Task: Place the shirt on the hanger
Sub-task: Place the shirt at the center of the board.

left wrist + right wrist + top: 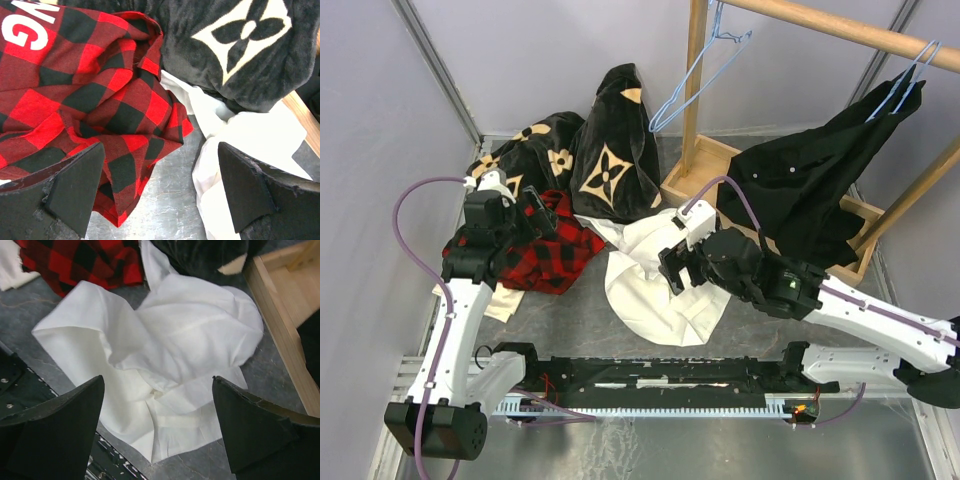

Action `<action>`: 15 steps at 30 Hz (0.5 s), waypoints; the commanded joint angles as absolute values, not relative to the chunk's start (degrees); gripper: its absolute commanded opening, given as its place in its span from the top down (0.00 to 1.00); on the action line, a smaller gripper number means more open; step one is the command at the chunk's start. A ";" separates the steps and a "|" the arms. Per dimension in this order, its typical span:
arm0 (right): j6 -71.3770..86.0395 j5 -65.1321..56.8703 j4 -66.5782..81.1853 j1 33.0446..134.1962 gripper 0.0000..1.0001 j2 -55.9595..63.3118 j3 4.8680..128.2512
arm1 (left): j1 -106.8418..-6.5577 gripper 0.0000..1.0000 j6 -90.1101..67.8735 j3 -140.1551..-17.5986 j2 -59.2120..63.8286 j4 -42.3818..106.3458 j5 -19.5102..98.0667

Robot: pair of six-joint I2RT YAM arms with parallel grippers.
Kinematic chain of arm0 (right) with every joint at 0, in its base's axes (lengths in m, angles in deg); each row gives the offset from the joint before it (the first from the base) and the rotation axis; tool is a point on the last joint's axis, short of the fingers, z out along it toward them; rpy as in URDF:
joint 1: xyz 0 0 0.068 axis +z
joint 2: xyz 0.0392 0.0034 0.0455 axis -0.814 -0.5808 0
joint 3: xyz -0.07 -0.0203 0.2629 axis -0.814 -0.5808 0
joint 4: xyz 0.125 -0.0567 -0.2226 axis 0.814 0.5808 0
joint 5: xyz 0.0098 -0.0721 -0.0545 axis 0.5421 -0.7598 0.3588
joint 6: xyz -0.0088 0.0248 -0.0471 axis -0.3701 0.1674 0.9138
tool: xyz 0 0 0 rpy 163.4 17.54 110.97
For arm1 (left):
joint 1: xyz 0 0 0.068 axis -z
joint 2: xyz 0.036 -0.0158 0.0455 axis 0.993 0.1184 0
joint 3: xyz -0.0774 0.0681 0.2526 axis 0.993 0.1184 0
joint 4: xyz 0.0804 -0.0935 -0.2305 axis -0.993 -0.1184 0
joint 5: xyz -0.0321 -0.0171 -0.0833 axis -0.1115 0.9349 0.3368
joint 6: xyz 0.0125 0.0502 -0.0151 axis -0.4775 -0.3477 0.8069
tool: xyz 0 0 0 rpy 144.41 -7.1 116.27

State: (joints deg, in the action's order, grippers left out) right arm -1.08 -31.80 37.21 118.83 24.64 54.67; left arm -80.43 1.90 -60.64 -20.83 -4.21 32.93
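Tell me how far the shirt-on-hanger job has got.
Done: nothing visible. The white shirt lies crumpled on the table and the light-blue wire hanger hangs bare on the wooden rack. In hand: the right end effector is open right over the shirt, not gripping it; the left end effector is open by the red-and-black plaid shirt. Left: grip the shirt, fetch the hanger, thread it in.

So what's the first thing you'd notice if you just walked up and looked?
The crumpled white shirt in the middle of the table grabs you first, with the right pincer open well above it. Left of it lies a bright red-and-black checked shirt. An empty blue hanger hangs on the wooden rack at the back.
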 commanded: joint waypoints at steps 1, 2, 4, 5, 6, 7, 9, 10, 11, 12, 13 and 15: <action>-6.47 -40.94 40.62 118.78 0.05 24.27 52.52 | -79.96 0.00 2.95 -60.45 -20.44 -2.13 37.50; -7.12 -41.06 41.16 118.80 0.06 23.62 52.17 | -79.83 0.00 2.89 -60.47 -20.31 -2.38 37.79; -8.27 -40.09 41.27 118.73 0.07 22.07 51.28 | -79.29 0.00 2.59 -60.00 -20.63 -2.52 37.77; -8.78 -38.82 40.79 118.76 0.08 21.06 50.78 | -78.99 0.00 2.49 -59.78 -20.89 -2.56 37.44; -9.18 -37.73 39.97 118.79 0.10 20.18 50.22 | -78.67 0.00 2.45 -59.54 -21.28 -2.60 37.21; -9.68 -36.45 38.83 118.81 0.11 19.15 49.52 | -78.37 0.00 2.36 -59.34 -21.59 -2.67 37.11; -10.53 -33.53 35.13 118.81 0.14 17.41 47.98 | -77.79 0.00 2.14 -59.14 -22.25 -2.61 37.04; -11.33 -32.59 33.17 118.83 0.15 16.55 47.21 | -77.52 0.00 2.03 -59.21 -22.45 -2.66 37.07; -12.20 -32.08 31.01 118.99 0.15 15.72 46.43 | -77.17 0.00 1.94 -59.24 -22.59 -2.61 37.25; -13.23 -32.03 28.87 119.37 0.16 15.04 45.74 | -76.88 0.00 1.84 -59.31 -22.60 -2.52 37.61; -14.06 -32.21 26.79 119.91 0.16 14.38 45.14 | -76.64 0.01 1.83 -59.39 -22.71 -2.34 38.25; -15.45 -32.77 22.87 121.22 0.15 12.48 44.50 | -76.16 0.01 1.82 -59.43 -22.89 -1.57 39.82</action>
State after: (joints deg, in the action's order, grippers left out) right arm -10.96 -33.57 34.17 119.27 14.45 45.36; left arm -77.07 1.86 -58.83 -21.29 -4.25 36.30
